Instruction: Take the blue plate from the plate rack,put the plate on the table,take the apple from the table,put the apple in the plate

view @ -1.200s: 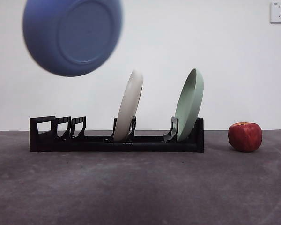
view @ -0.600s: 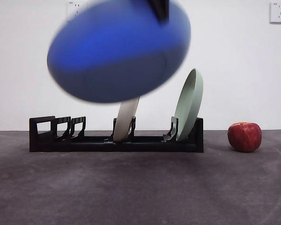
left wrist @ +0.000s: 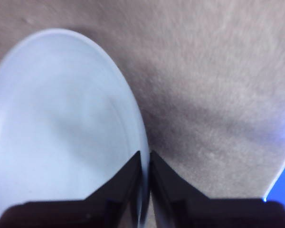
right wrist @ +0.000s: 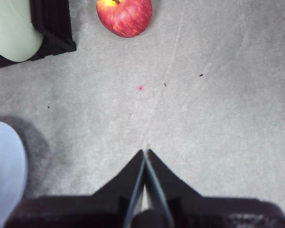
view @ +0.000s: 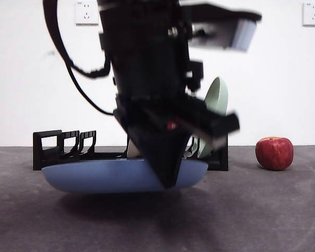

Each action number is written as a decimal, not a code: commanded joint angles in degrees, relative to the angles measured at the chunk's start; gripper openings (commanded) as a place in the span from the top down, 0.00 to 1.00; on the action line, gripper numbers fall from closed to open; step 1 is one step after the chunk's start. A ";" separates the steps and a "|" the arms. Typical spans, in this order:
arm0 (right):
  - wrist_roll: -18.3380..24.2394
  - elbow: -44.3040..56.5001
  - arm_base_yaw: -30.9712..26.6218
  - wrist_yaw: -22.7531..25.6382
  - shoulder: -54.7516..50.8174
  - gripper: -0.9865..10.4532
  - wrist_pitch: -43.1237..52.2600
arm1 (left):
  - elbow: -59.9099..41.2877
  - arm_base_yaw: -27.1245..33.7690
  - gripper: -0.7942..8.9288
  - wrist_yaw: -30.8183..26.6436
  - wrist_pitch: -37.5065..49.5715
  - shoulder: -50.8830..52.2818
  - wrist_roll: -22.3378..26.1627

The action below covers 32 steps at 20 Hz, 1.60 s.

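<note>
Swung down from high above the rack to just over the table: blue plate, empty, rim clenched by left gripper; right gripper closed, idle; apple beside rack

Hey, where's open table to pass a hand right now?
Bare table lies in front of the apple, where the right gripper hovers shut. It is crowded before the plate rack: the left gripper holds the blue plate low there.
</note>
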State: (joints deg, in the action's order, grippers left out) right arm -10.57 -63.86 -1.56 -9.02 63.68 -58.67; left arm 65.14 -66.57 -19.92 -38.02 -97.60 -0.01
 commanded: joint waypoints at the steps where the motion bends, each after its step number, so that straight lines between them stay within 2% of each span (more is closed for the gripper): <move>1: 0.74 -0.13 0.09 0.07 0.22 0.91 0.35 | -0.44 -0.17 0.92 3.50 -1.33 -1.20 0.39; 10: 0.70 -0.13 0.09 0.07 0.22 0.91 0.31 | -0.44 -0.07 0.89 5.31 -1.75 -1.07 -1.73; 12: 0.70 -0.13 0.09 0.07 0.22 0.91 0.35 | -0.42 -0.07 0.73 5.31 -1.75 -1.07 -1.81; 13: 0.70 -0.13 0.09 0.07 0.22 0.91 0.31 | -0.42 -0.07 0.68 5.31 -1.73 -1.07 -1.81; 16: 0.68 -0.13 0.09 0.04 0.22 0.91 0.26 | -0.17 -0.07 0.65 5.35 -1.88 -0.92 -2.01; 22: 1.86 -0.13 0.09 0.04 0.37 0.90 1.68 | 9.81 -0.13 0.66 5.35 -17.16 3.67 -3.52; 24: 2.60 -0.13 0.09 -0.02 1.22 0.90 3.89 | 13.66 -0.13 0.68 5.35 -19.37 6.62 -3.48; 25: 3.28 -0.13 0.09 -0.09 1.97 0.86 4.87 | 15.19 -0.13 0.77 5.35 -19.87 8.11 -3.45; 26: 3.45 -0.15 0.09 -0.72 3.15 0.79 6.05 | 16.79 -0.13 0.92 5.33 -20.55 10.01 -3.45; 28: 3.69 -0.15 0.09 -3.30 6.14 0.63 8.20 | 18.93 -0.13 0.93 5.35 -21.59 13.84 -3.56; 30: 4.50 -0.17 0.13 -4.50 10.12 0.39 11.72 | 20.46 -0.13 0.93 5.33 -23.63 17.97 -4.68; 32: 5.57 -0.48 0.48 -4.33 14.14 0.28 15.98 | 20.68 -0.13 0.93 5.31 -25.66 22.71 -6.14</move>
State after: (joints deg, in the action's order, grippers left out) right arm -6.13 -63.90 -1.26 -13.34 77.21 -43.24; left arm 85.91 -66.61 -14.50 -63.29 -75.42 -4.73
